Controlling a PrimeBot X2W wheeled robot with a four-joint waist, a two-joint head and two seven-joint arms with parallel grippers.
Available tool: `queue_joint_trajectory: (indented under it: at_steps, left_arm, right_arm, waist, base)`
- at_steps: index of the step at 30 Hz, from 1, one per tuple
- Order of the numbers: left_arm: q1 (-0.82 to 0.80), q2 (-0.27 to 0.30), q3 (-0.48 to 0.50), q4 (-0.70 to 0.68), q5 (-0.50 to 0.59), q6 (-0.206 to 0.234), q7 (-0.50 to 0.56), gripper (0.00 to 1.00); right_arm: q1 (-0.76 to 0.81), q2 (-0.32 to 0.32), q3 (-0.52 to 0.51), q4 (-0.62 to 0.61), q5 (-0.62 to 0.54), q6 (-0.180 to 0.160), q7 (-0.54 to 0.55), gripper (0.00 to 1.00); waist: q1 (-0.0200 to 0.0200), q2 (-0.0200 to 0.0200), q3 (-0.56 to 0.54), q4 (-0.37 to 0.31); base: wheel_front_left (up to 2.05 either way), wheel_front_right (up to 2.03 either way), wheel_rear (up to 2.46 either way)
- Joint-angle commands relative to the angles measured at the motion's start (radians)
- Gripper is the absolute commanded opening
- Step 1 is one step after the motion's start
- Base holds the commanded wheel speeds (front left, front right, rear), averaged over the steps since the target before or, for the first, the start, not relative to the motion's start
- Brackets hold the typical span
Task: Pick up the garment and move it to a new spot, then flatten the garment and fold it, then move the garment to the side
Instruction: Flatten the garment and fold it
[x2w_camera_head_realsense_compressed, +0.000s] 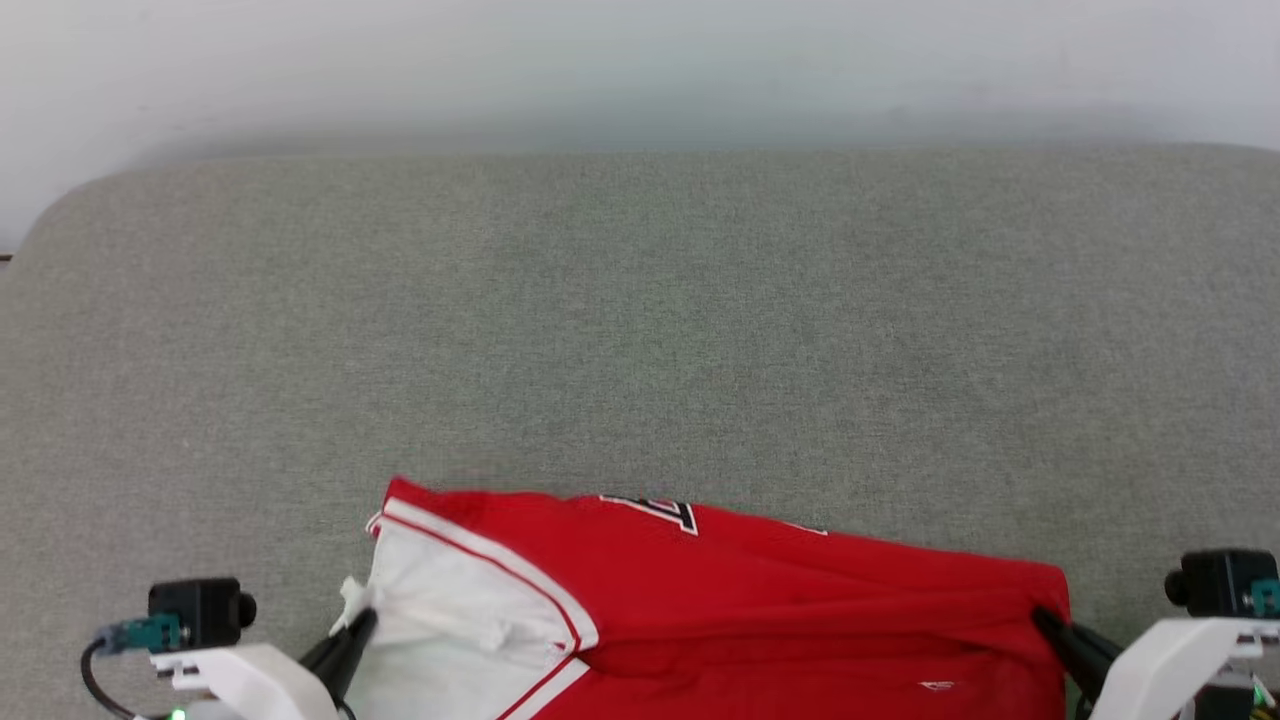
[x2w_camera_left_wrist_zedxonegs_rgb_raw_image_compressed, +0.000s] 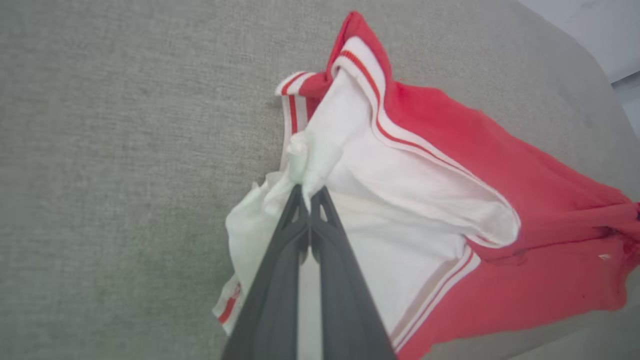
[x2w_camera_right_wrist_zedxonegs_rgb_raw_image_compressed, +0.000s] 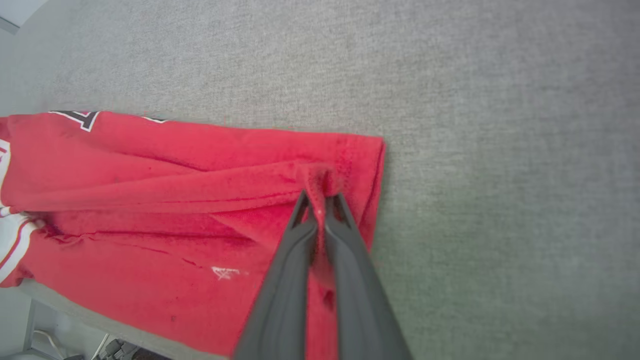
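Observation:
The garment (x2w_camera_head_realsense_compressed: 760, 590) is a red jersey with a white sleeve and striped trim, stretched across the near edge of the grey surface, partly hanging over it. Black lettering shows at its far fold. My left gripper (x2w_camera_head_realsense_compressed: 360, 622) is shut on the bunched white sleeve (x2w_camera_left_wrist_zedxonegs_rgb_raw_image_compressed: 305, 160) at the garment's left end. At the right end, my right gripper (x2w_camera_head_realsense_compressed: 1045, 618) is shut on a pinch of red fabric (x2w_camera_right_wrist_zedxonegs_rgb_raw_image_compressed: 320, 185) near the hem. In the wrist views, each pair of dark fingers (x2w_camera_left_wrist_zedxonegs_rgb_raw_image_compressed: 310, 240) (x2w_camera_right_wrist_zedxonegs_rgb_raw_image_compressed: 320, 235) presses together with cloth between the tips.
The grey fabric surface (x2w_camera_head_realsense_compressed: 640, 320) stretches far beyond the garment up to a pale wall (x2w_camera_head_realsense_compressed: 640, 60). Its rounded corner lies at the far left. Below the near edge, cables and floor (x2w_camera_right_wrist_zedxonegs_rgb_raw_image_compressed: 75, 345) show in the right wrist view.

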Motion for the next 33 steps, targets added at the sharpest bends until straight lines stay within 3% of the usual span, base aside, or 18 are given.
queue_joint_trajectory:
  at_steps: [1,8,9,10,11,12,13,16,22,27,33]
  left_arm:
    - [0.033,0.003,0.001,-0.004,-0.009,0.008,-0.004,0.0]
    - [0.08,-0.033,-0.037,0.048,-0.022,0.004,0.003,0.0]
    - [0.073,-0.044,-0.04,0.064,-0.019,0.0,-0.007,0.0]
    - [0.064,-0.055,-0.044,0.081,-0.011,-0.005,-0.018,0.12]
    - [0.056,-0.065,-0.049,0.101,-0.005,-0.008,-0.026,0.44]
    - [0.05,-0.079,-0.053,0.117,-0.006,-0.011,-0.034,0.85]
    - [0.042,-0.09,-0.054,0.13,0.0,-0.019,-0.047,1.0]
    - [0.021,-0.105,-0.05,0.166,0.02,-0.033,-0.095,1.0]
    - [-0.031,-0.131,-0.027,0.165,0.118,-0.013,-0.26,1.0]
    - [-0.063,-0.137,-0.017,0.141,0.194,0.001,-0.341,1.0]
    - [-0.08,-0.159,0.041,0.069,0.343,0.032,-0.38,1.0]
  right_arm:
    - [0.035,0.013,-0.016,-0.001,0.003,-0.001,-0.009,0.0]
    - [0.124,0.086,-0.044,0.024,-0.005,-0.001,-0.03,0.0]
    - [0.129,0.091,-0.04,0.032,-0.011,-0.001,-0.038,0.05]
    - [0.134,0.1,-0.036,0.045,-0.01,-0.001,-0.042,0.29]
    - [0.135,0.108,-0.03,0.055,-0.006,-0.001,-0.051,0.49]
    - [0.132,0.113,-0.025,0.063,-0.004,-0.001,-0.066,0.67]
    - [0.13,0.117,-0.019,0.072,-0.003,-0.001,-0.08,1.0]
    - [0.119,0.116,-0.004,0.077,-0.008,-0.001,-0.139,1.0]
    - [0.095,0.091,0.007,0.028,-0.035,-0.001,-0.21,1.0]
    - [0.092,0.067,-0.019,-0.011,-0.05,-0.001,-0.181,1.0]
    - [0.087,0.014,-0.077,-0.046,-0.062,-0.001,-0.041,1.0]
  waist:
    - [0.0001,0.0,-0.01,0.004]
    - [0.0001,0.0,-0.023,0.004]
    - [0.0001,0.0,-0.025,0.003]
    - [0.0001,0.0,-0.026,0.002]
    - [0.0001,0.0,-0.027,0.001]
    - [0.0001,0.0,-0.029,-0.001]
    - [0.0001,0.0,-0.032,-0.002]
    - [0.0001,0.0,-0.04,-0.005]
    - [0.0001,0.0,-0.064,-0.007]
    - [0.0001,0.0,-0.08,-0.004]
    - [0.0001,0.0,-0.09,-0.001]
  base:
    - [0.0,0.0,0.0]
    - [0.0,0.0,0.0]
    - [0.0,0.0,0.0]
    - [0.0,0.0,0.0]
    - [0.0,0.0,0.0]
    - [0.0,0.0,0.0]
    - [0.0,0.0,0.0]
    - [0.0,0.0,0.0]
    - [0.0,0.0,0.0]
    - [0.0,0.0,0.0]
    - [0.0,0.0,0.0]
